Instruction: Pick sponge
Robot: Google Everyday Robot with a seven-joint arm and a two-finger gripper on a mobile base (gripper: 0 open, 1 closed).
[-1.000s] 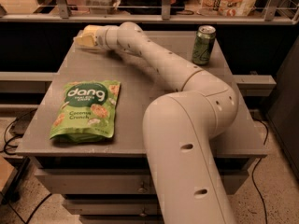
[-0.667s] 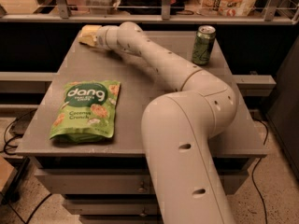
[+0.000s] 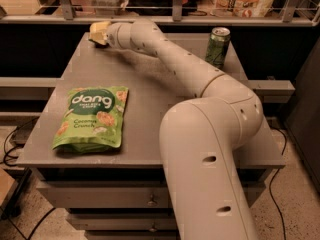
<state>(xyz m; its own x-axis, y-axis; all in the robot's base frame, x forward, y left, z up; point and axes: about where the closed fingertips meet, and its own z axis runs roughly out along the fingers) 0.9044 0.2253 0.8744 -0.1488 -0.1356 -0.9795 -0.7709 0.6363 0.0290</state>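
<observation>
My arm reaches across the grey table (image 3: 150, 99) to its far left corner. The gripper (image 3: 104, 35) is at that corner, at the end of the white wrist. A small pale yellow block, which looks like the sponge (image 3: 97, 29), sits right at the gripper's tip. It is touching or inside the gripper. I cannot tell whether the block rests on the table or is lifted off it.
A green "dang" snack bag (image 3: 92, 118) lies flat at the table's front left. A green soda can (image 3: 218, 46) stands upright at the far right. A railing and shelf with goods run behind the table. Drawers are below the front edge.
The gripper and the pale yellow block have shifted slightly up and away towards the far edge. The bag and the can have not moved.
</observation>
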